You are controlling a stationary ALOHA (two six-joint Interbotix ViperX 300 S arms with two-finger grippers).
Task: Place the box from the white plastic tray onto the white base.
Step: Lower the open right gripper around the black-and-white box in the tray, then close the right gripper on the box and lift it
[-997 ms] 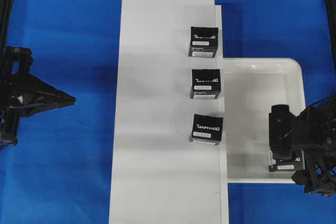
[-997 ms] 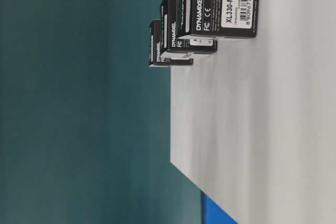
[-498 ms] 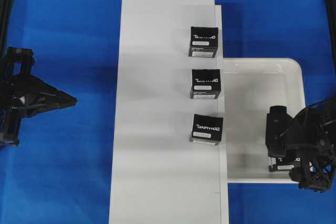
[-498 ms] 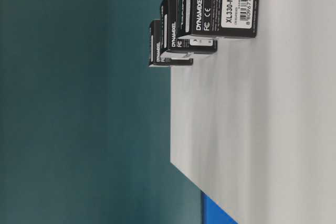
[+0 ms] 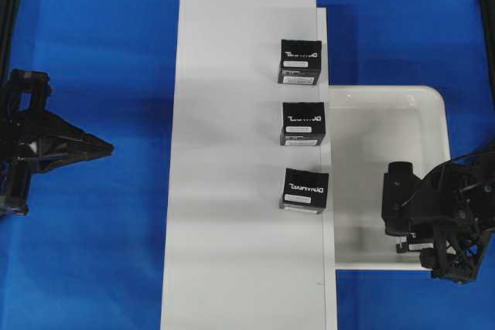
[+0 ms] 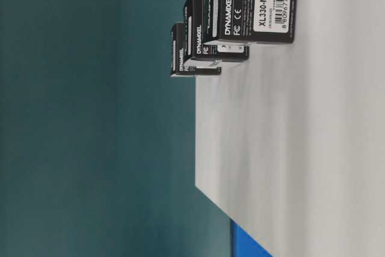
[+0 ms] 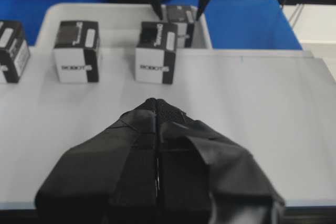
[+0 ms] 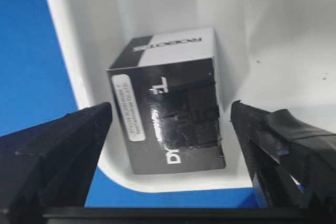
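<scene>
The right gripper (image 8: 170,129) has lowered around the small black cardboard box (image 8: 170,116) in the glossy white plastic tray's (image 5: 433,98) near-right corner, jaws wide, holding nothing; closing looks next.

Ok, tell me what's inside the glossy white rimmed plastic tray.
One small black cardboard box sits in a corner of the white plastic tray, between the open right tool's fingers. From overhead, the arm covers most of it.
</scene>
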